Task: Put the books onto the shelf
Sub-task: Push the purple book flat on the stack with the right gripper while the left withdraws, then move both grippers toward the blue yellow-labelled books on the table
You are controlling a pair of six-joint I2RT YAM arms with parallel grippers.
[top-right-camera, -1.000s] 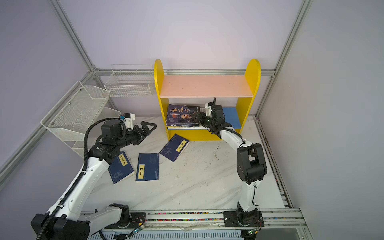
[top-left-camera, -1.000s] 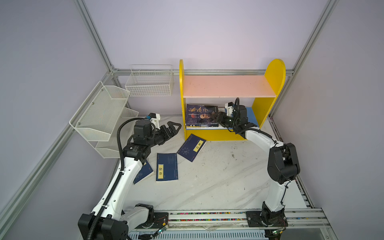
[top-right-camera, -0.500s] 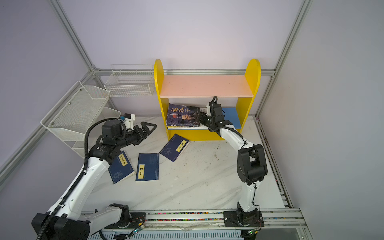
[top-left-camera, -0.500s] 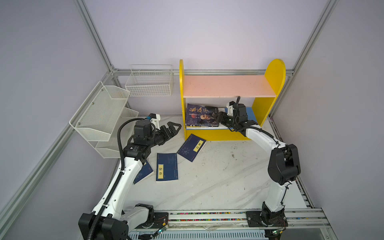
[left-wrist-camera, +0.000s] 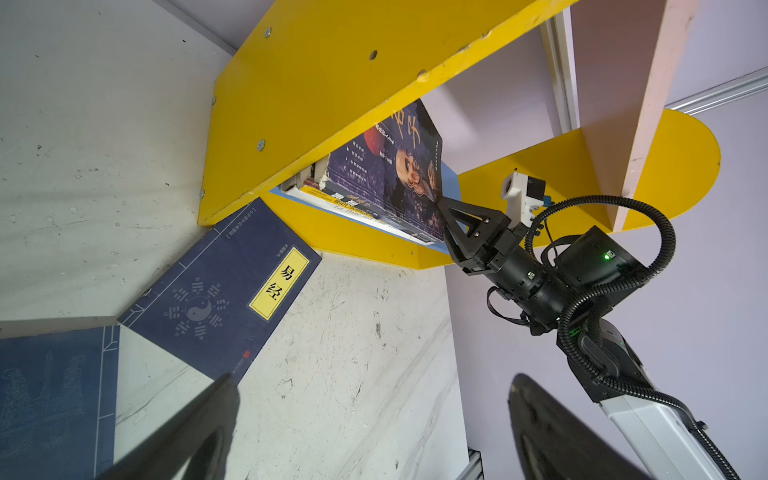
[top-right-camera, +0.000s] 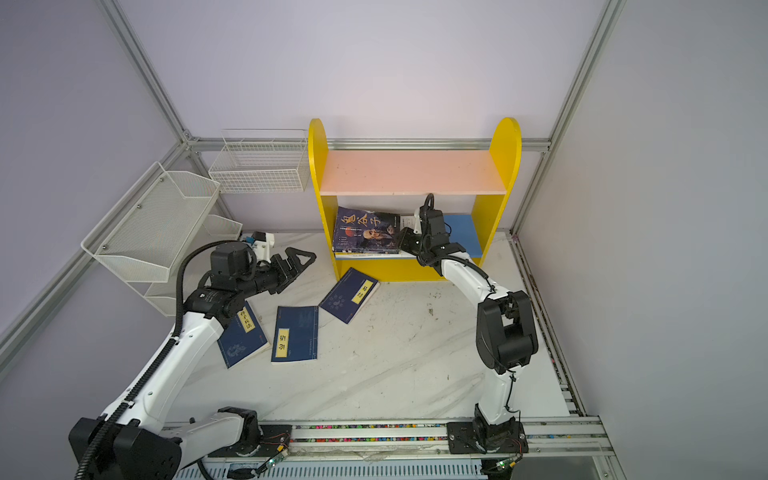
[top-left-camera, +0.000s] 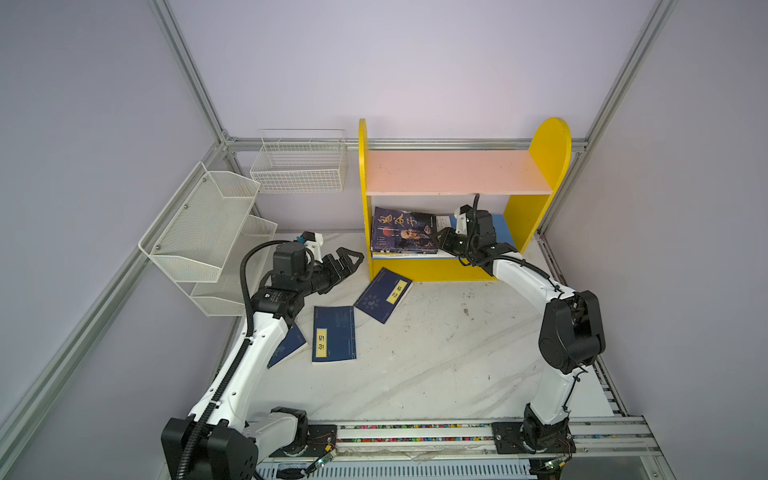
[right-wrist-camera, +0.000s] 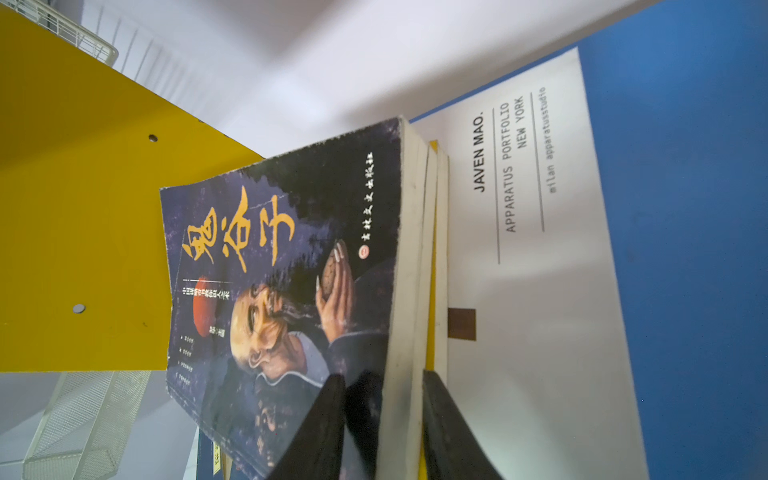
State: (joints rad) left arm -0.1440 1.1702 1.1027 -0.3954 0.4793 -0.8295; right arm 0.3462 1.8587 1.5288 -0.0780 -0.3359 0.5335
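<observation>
The yellow shelf (top-left-camera: 544,166) (top-right-camera: 505,158) stands at the back with a bare pink upper board (top-left-camera: 453,172). On its blue lower board (top-left-camera: 500,235) lies a stack of books: dark illustrated books (top-left-camera: 401,230) (right-wrist-camera: 291,270) on top, a yellow one (right-wrist-camera: 432,291) and a large white one (right-wrist-camera: 532,249) beneath. My right gripper (top-left-camera: 438,239) (right-wrist-camera: 382,374) is closing on the dark illustrated books' edge, tilting them up. Three navy books (top-left-camera: 384,295) (top-left-camera: 333,334) (top-right-camera: 243,336) lie flat on the table. My left gripper (top-left-camera: 347,259) (left-wrist-camera: 374,424) hovers open beside the shelf's left panel, holding nothing.
A white mesh tiered rack (top-left-camera: 199,232) hangs on the left wall. A white wire basket (top-left-camera: 299,166) sits at the back beside the shelf. The left arm's elbow covers part of the leftmost navy book. A rail (top-left-camera: 415,430) runs along the table's front edge.
The right gripper's jaws have narrowed around the dark books' edge on the lower board, after shifting slightly to the right. The left arm has lowered slightly.
</observation>
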